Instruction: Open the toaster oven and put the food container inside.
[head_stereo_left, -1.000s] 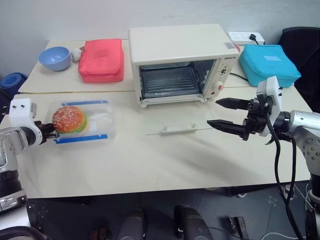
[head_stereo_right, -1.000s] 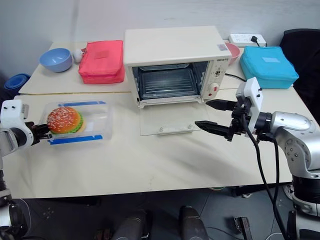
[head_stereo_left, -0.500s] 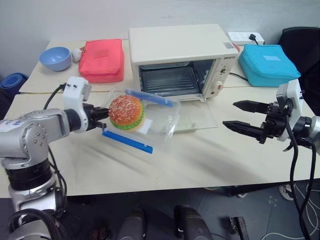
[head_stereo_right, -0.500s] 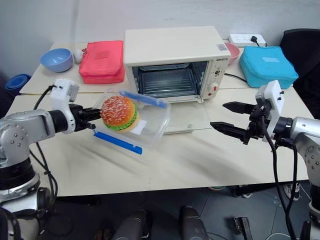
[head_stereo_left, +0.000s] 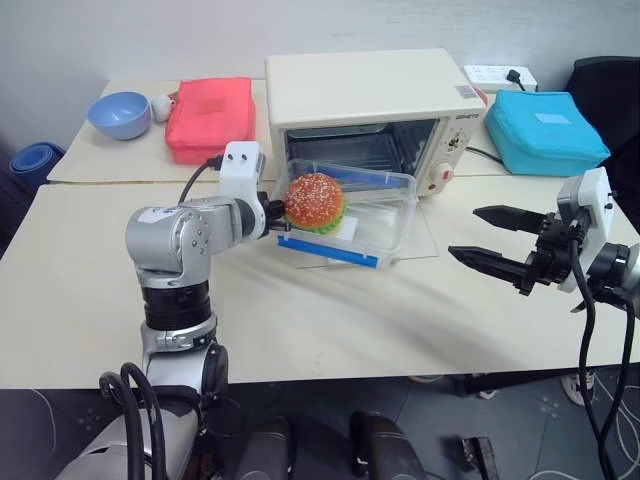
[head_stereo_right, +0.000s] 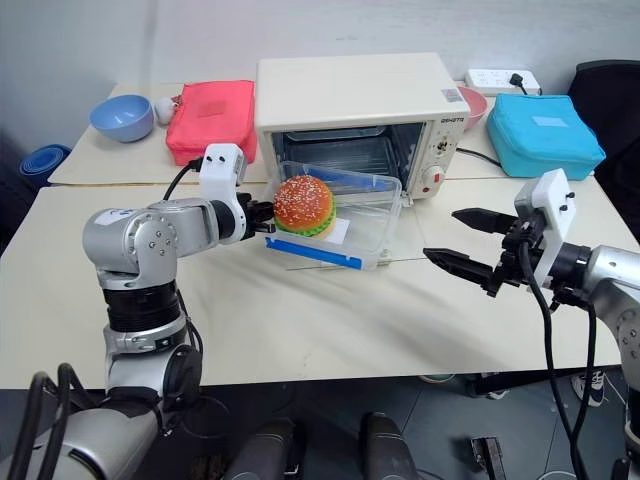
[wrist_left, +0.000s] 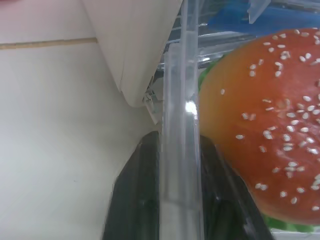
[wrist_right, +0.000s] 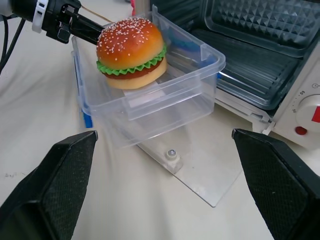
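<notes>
Carried rightward from the table's left edge, the food container now hangs tilted above the lowered glass door, right at the toaster oven's open mouth. Its near wall sits pinched between the left gripper's fingers. Well apart, near the table's right edge, the right gripper hovers, jaws spread wide, holding nothing.

The cream-white toaster oven mouth is wide open, but the clear plastic food container sits right over its dropped glass door, blocking the front approach.
</notes>
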